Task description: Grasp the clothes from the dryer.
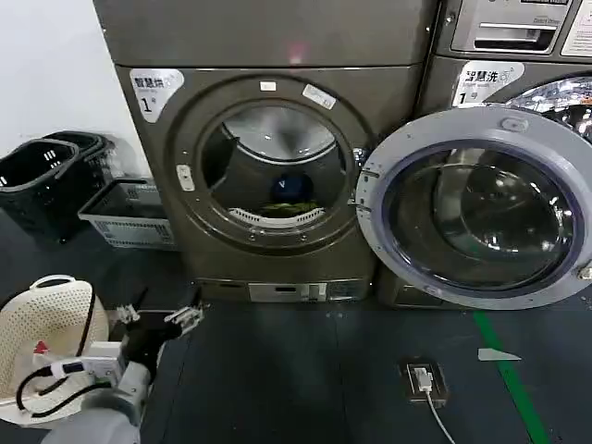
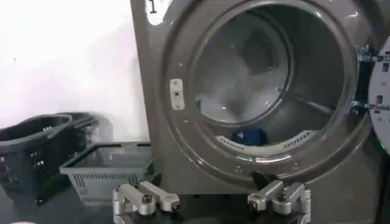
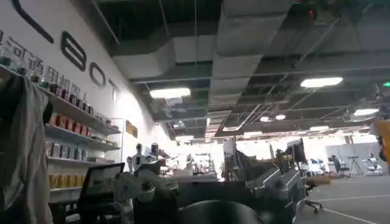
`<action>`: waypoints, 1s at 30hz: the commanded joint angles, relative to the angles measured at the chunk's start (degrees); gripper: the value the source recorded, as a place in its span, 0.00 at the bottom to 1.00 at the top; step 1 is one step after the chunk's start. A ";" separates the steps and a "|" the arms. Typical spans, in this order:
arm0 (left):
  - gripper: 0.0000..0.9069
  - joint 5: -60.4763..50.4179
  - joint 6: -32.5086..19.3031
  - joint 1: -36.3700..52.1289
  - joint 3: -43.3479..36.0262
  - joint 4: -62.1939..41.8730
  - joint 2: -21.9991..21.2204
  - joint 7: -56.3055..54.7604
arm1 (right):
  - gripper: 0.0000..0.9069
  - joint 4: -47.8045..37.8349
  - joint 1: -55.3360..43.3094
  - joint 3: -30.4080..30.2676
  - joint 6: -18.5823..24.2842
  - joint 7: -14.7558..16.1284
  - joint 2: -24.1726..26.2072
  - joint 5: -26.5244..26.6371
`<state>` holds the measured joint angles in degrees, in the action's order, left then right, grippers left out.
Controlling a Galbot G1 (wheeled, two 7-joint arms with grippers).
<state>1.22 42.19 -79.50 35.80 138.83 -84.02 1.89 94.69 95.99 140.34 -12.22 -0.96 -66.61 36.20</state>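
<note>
left gripper (image 1: 157,317), jaws apart, sits well short of the dryer (image 1: 268,166); entering off-line risks clipping the port rim before reaching the clothes (image 1: 294,209).

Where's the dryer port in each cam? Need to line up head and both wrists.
Head view: the dryer port sits upper centre, its glass door swung open to the right, yellow-green clothes low inside.
Left wrist view: port takes the right half, beyond the open left claw.
Right wrist view: not in it; this camera faces a room with ceiling lights.
Shared landmark: grey basket left of the dryer.
</note>
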 commanded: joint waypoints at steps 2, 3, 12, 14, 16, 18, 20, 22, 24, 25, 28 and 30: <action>1.00 -0.21 2.81 -0.09 -0.02 -0.05 0.09 0.18 | 1.00 0.02 -0.04 0.05 0.04 -0.03 -0.09 0.00; 1.00 -0.21 2.81 -0.14 -0.03 -0.01 0.16 0.18 | 1.00 0.05 -0.04 0.02 0.04 -0.02 -0.12 -0.01; 1.00 -0.93 2.81 -0.12 -0.21 -0.15 0.12 0.16 | 1.00 -0.30 0.11 0.35 0.12 -0.05 -0.11 0.00; 1.00 -0.93 2.81 -0.14 -0.23 -0.19 0.08 0.10 | 1.00 -0.33 0.15 0.36 0.14 -0.07 -0.12 -0.01; 1.00 -1.07 2.81 -0.19 -0.30 -0.21 0.07 -0.03 | 1.00 -0.36 0.15 0.37 0.14 -0.22 -0.10 -0.01; 1.00 -1.29 2.81 -0.21 -0.32 -0.26 0.08 -0.05 | 1.00 -0.26 0.10 0.29 0.15 -0.53 -0.21 -0.06; 1.00 -1.73 2.81 -0.21 -0.33 -0.35 0.10 -0.05 | 1.00 -0.26 0.03 0.35 0.16 -1.03 -0.18 -0.01; 1.00 -1.61 2.81 -0.02 -0.24 -0.43 0.14 0.11 | 1.00 -0.40 0.14 0.55 0.36 -1.47 -0.13 0.21; 1.00 -1.52 2.81 0.00 -0.29 -0.42 0.12 0.26 | 1.00 -0.55 0.16 0.62 0.88 -1.41 -0.05 0.19; 1.00 -1.58 2.81 0.00 -0.30 -0.52 0.11 0.37 | 1.00 -0.51 0.12 0.65 0.89 -1.50 0.00 0.26; 1.00 -1.59 2.81 0.13 -0.28 -0.55 0.12 0.58 | 1.00 -0.50 0.14 0.61 1.56 -1.46 -0.02 0.12; 1.00 -1.54 2.81 0.18 -0.14 -0.50 0.22 1.34 | 1.00 -0.64 0.27 0.83 1.62 -1.54 0.04 0.16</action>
<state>-0.19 42.19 -79.32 35.58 138.30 -83.84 2.77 93.90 96.32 141.14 -10.72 -2.44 -66.49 36.37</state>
